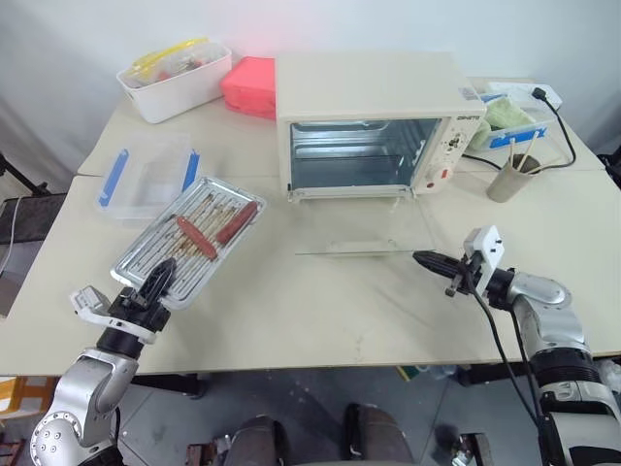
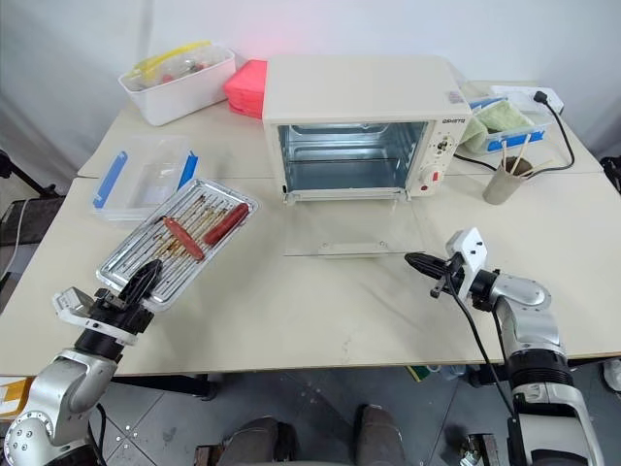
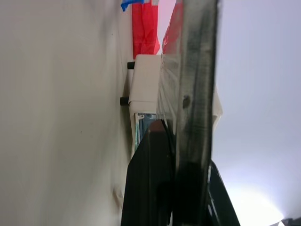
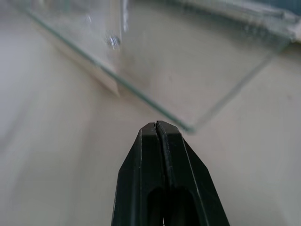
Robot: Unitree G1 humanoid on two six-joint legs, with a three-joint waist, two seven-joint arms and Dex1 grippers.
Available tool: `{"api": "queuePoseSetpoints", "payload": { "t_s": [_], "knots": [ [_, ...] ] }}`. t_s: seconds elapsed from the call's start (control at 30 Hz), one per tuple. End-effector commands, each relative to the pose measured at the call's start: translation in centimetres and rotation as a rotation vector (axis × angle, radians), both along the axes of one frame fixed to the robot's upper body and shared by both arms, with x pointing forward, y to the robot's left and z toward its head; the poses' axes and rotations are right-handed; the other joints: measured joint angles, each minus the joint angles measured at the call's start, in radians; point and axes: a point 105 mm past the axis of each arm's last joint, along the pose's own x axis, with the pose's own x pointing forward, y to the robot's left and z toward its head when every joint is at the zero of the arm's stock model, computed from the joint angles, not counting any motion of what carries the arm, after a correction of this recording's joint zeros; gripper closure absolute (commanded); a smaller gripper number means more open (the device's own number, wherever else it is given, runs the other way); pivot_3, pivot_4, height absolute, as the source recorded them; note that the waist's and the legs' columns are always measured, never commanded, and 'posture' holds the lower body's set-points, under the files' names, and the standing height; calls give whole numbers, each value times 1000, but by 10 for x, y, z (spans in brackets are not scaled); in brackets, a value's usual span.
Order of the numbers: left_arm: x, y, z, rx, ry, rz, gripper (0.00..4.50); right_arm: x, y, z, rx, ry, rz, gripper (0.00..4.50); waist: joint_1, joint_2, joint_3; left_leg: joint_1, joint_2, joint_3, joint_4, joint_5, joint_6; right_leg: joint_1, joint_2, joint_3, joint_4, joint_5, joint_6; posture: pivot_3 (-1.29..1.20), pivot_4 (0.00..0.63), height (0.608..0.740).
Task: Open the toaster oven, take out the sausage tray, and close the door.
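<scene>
Both jaws closed: left gripper (image 1: 158, 276) pinching the sausage tray (image 1: 189, 240) near the table's (image 1: 320, 311) left edge; right gripper (image 1: 432, 260) empty beside the door (image 1: 364, 231); I've only closing left.

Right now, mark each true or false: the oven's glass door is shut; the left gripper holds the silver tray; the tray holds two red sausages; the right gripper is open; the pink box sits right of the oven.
1. Glass door of the cream-white toaster oven is shut: false, it lies open, flat.
2. Left gripper grips the ridged silver sausage tray: true.
3. Tray holds two red sausages: true.
4. Right gripper is open: false, shut, empty.
5. Pink box is right of the oven: false, left.
</scene>
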Motion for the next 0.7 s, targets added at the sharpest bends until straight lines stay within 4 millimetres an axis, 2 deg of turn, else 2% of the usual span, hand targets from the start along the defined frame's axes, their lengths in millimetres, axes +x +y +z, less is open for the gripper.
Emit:
{"api": "queuePoseSetpoints", "payload": {
  "t_s": [0.03, 0.37, 0.47, 0.5, 0.57, 0.6, 0.63, 0.7],
  "knots": [
    [-3, -4, 15, 12, -58, -6, 4500, -2, -8, 52, 105, -189, 3, 4470, 4, 0, 0, 0, 0, 0, 0, 0, 0, 0, 0, 0, 0, 0, 0, 0, 150, 740],
    [-4, -15, 20, 66, -74, -70, 4500, -31, 3, 146, 391, -385, 63, 4470, 10, 0, 0, 0, 0, 0, 0, -1, 0, -1, 0, 0, 0, 0, 0, 0, 150, 740],
    [-6, -22, 15, 94, -56, -128, 4500, -38, 4, 160, 371, -434, 42, 4470, 11, 0, 0, -1, 0, 0, 0, -1, 0, -1, 0, 0, 0, 0, 0, 0, 150, 740],
    [-7, -24, 13, 105, -49, -153, 4500, -41, 5, 159, 358, -431, 44, 4470, 12, 0, 0, -1, 0, 0, -1, -1, 0, -1, 0, 0, -1, 0, 0, 0, 150, 740],
    [-11, -31, 9, 136, -44, -222, 4500, -51, 12, 147, 292, -385, 89, 4127, 16, 0, 0, -1, 0, 0, -1, -2, 1, -1, 0, 0, -1, 0, 0, 0, 150, 740],
    [-12, -35, 8, 148, -44, -263, 4500, -60, 17, 136, 235, -346, 130, 3924, 21, 0, 0, -2, 0, 0, -1, -2, 1, -1, 0, 0, -1, 0, 0, 0, 150, 740],
    [-13, -37, 7, 156, -45, -290, 4500, -66, 21, 128, 197, -319, 159, 3646, 24, 0, 0, -2, 0, -1, -1, -3, 1, -1, 1, -1, -2, 0, 0, 0, 150, 740],
    [-16, -51, 1, 202, -20, -430, 4500, -91, 24, 97, 38, -292, 231, 2894, 31, 0, 0, -2, 0, 0, -1, -4, 1, -2, 1, 0, -3, 0, 0, 0, 150, 740]
  ]
}}
